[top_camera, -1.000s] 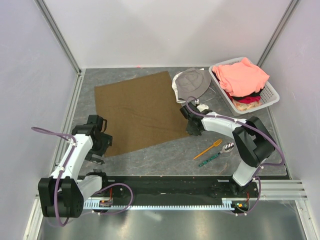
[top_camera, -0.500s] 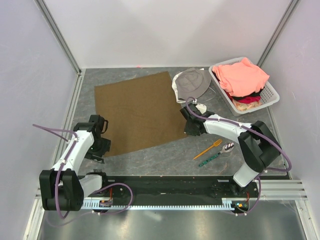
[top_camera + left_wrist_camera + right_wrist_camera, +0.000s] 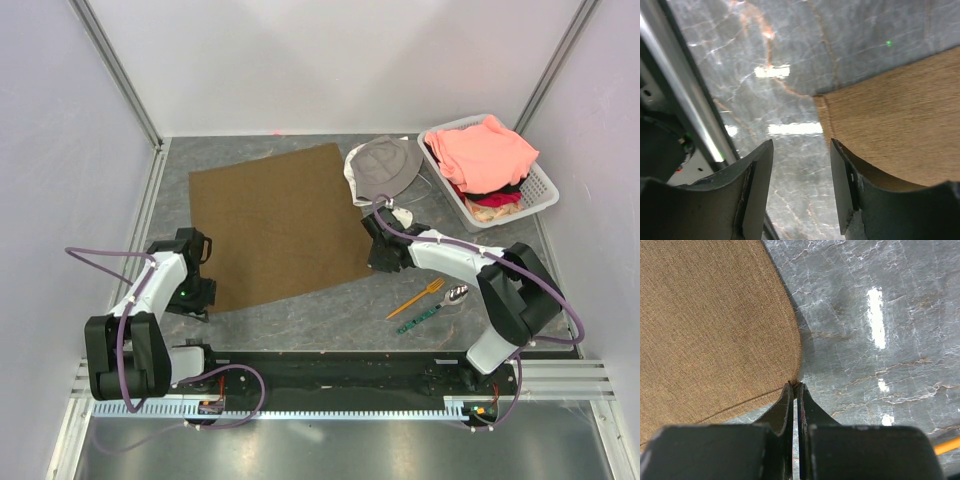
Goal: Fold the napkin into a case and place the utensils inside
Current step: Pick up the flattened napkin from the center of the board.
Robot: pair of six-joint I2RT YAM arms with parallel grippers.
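right wrist: right hand (image 3: 795, 388) pinches the napkin (image 3: 715, 325) at 5 o'clock, left hand (image 3: 801, 165) gapes at 7, should clamp before folding.

The napkin (image 3: 710, 325) is matt brown cloth with a coarse, visible weave. The tabletop (image 3: 880, 340) is smooth and glossy with a grey stone pattern, mirroring the lamps. The fork (image 3: 418, 297) is orange plastic, and the spoon (image 3: 457, 294) has a shiny bowl. The basket (image 3: 541, 182) is white plastic lattice, the bucket hat (image 3: 385, 165) soft grey cloth.
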